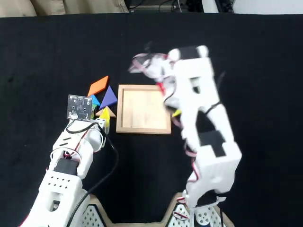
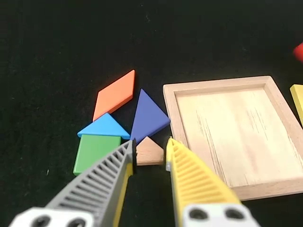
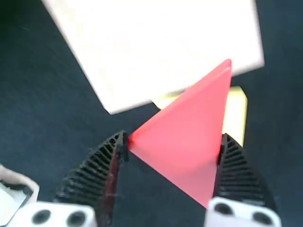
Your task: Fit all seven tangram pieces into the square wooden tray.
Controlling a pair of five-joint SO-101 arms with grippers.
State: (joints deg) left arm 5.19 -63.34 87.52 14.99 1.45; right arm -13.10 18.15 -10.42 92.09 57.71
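the left gripper (image 2: 149,149) stands spread, its grey and yellow fingers (image 2: 189,179) either side of a small plain wooden triangle (image 2: 150,155) on the black table (image 2: 57,47). touching that cluster sit a green square piece (image 2: 92,152), a light blue triangle (image 2: 103,127), a dark blue triangle (image 2: 147,116) and, farthest, an orange parallelogram (image 2: 114,93), all just beside the bare square wooden tray (image 2: 170,101). at the tray's other side the right gripper (image 3: 173,142) pinches a red triangle (image 3: 189,137), with a yellow piece (image 3: 235,113) lying beyond it against the tray's edge.
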